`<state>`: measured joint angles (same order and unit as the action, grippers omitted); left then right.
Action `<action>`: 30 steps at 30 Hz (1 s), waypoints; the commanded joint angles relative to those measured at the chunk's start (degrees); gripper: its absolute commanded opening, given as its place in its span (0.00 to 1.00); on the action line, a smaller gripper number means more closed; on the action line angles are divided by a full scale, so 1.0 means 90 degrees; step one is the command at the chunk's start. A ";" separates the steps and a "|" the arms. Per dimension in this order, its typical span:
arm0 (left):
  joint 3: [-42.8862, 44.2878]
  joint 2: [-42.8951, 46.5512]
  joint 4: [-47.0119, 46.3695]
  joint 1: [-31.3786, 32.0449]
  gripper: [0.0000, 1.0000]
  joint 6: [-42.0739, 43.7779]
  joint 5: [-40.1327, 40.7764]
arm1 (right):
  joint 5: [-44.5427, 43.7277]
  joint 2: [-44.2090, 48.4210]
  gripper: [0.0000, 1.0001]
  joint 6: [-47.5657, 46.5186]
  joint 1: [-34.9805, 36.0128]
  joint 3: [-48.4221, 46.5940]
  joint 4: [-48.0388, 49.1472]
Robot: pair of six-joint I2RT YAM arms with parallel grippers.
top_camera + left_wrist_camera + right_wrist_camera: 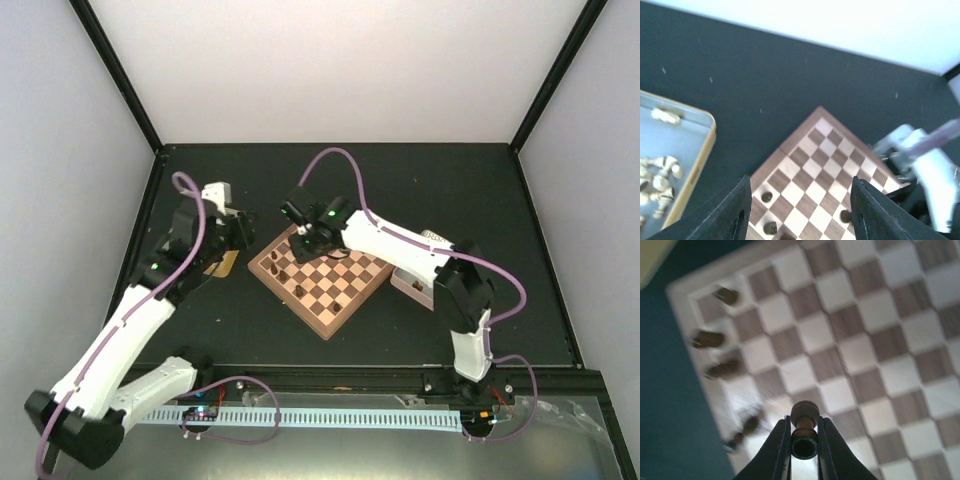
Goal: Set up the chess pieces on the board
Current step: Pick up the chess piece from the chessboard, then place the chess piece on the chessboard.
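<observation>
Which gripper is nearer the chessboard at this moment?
Right. The right gripper hangs directly over the board, shut on a dark chess piece. The left gripper hangs open off the board's edge, by the gold tray.

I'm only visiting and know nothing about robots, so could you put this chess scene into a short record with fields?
Board: chessboard, set cornerwise on the dark table
Right end effector: shut on a dark chess piece, over the board
Left end effector: open, empty
Other dark pieces: a few standing near one board edge
Gold tray: beside the board, holding pale pieces
</observation>
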<state>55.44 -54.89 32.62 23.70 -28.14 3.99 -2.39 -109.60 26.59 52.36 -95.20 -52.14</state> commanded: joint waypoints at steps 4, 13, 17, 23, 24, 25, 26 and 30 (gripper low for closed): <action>-0.0444 0.1810 -0.0498 -0.0036 0.57 -0.0002 0.1272 | -0.0010 -0.1237 0.09 0.0271 0.0572 -0.1941 -0.0310; -0.0420 0.2675 -0.0281 -0.0036 0.59 0.0169 0.1884 | -0.0174 -0.2508 0.10 0.0377 0.0779 -0.3524 -0.0702; -0.0413 0.2715 -0.0236 -0.0036 0.60 0.0222 0.1831 | -0.0285 -0.2941 0.11 0.0429 0.0809 -0.3944 -0.0891; -0.0463 0.2648 -0.0226 -0.0036 0.60 0.0311 0.1760 | -0.0317 -0.3250 0.12 0.0408 0.0850 -0.4164 -0.0892; -0.0466 0.2633 -0.0229 -0.0036 0.60 0.0320 0.1747 | -0.0320 -0.3296 0.12 0.0401 0.0848 -0.4194 -0.0890; -0.0473 0.2617 -0.0229 -0.0037 0.60 0.0322 0.1740 | -0.0320 -0.3329 0.13 0.0386 0.0852 -0.4223 -0.0888; -0.0485 0.2607 -0.0240 -0.0036 0.60 0.0335 0.1730 | -0.0320 -0.3371 0.13 0.0376 0.0857 -0.4250 -0.0896; -0.0531 0.2575 -0.0282 -0.0035 0.61 0.0356 0.1715 | -0.0335 -0.3505 0.14 0.0333 0.0860 -0.4338 -0.0976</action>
<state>51.13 -31.14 30.37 23.68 -26.28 19.11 -4.01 -139.94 29.91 59.72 -132.09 -59.66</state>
